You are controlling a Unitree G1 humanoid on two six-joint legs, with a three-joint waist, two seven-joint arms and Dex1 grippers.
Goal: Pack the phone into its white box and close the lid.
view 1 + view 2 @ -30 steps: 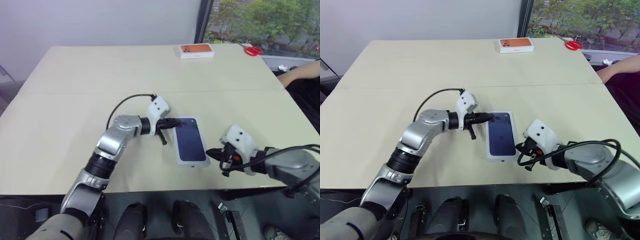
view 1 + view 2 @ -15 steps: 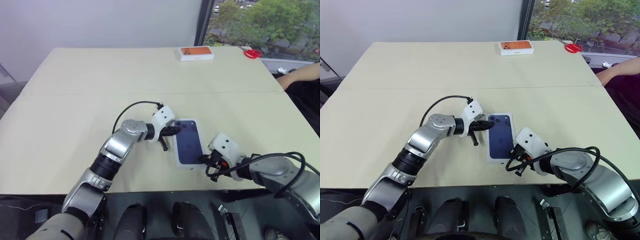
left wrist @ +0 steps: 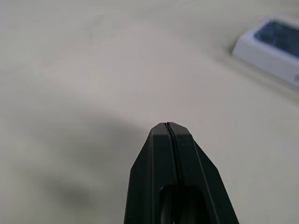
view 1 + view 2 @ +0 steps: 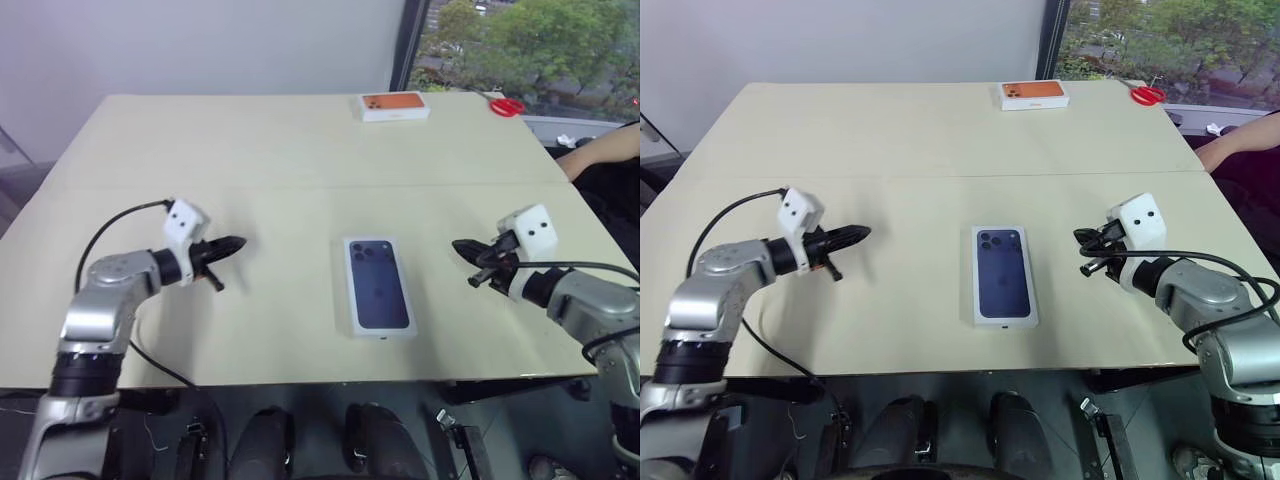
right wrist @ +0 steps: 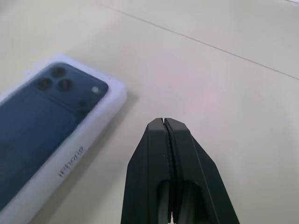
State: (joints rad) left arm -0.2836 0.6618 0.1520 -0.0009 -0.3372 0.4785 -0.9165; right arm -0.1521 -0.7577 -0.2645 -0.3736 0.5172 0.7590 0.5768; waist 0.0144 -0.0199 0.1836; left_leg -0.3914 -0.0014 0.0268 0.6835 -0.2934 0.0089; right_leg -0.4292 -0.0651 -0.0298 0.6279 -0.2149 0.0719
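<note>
The lid [image 4: 378, 286], white with a dark blue phone printed on its top face, lies flat in the middle of the table near the front edge. It covers the white box beneath it, and the phone is hidden. My left gripper [image 4: 236, 244] is shut and empty, hovering well to the left of the lid and pointing toward it. Well to the right of the lid [image 5: 51, 121], my right gripper [image 4: 458, 246] is also shut and empty and points back at it. In each wrist view the fingers [image 3: 167, 140] press together with nothing between them.
An orange-topped white box [image 4: 393, 105] sits at the table's far edge, with red scissors [image 4: 507, 103] to its right. A person's arm [image 4: 600, 148] rests beyond the right edge. A black cable loops from my left wrist.
Both grippers have drawn away from the lid, the left one far to the left and the right one out to the right. The lid lies untouched between them.
</note>
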